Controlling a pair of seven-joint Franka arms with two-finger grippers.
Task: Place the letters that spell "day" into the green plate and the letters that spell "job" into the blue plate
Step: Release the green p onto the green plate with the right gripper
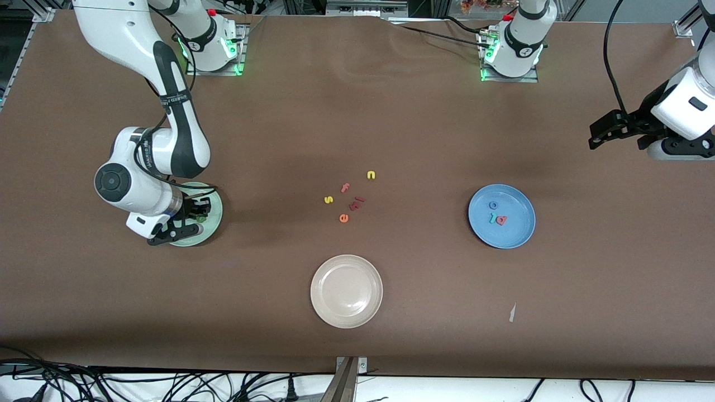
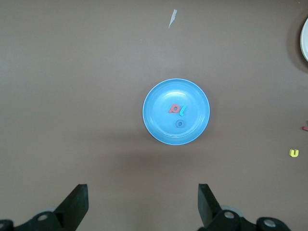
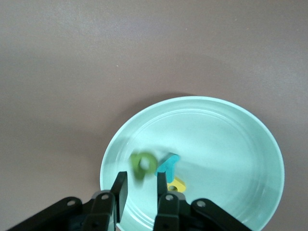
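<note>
A dark green foam letter showed blurred, apparently loose, in the round pale mint-green plate, just off the tips of the right gripper. The jaws stood a narrow gap apart and grasped nothing. Beside that letter in the plate lay a light-blue foam "y" and a small yellow foam letter, completing "day".

At the left arm's end of the worktop, well apart from the green plate, the round medium-blue plate already carried the blue ring "o", the teal hooked "j" and the pink "b". The left gripper waited high over the brown worktop near that blue plate, jaws spread wide and empty.

Between the two plates lay leftover letters, among them a yellow "n", a yellow "s", a pink "f" and an orange "e", with a beige-white plate nearer the camera.

To finish well, the right arm would probably do best opening fully, then rising straight up so its fingers did not drag the letters over the rim.
</note>
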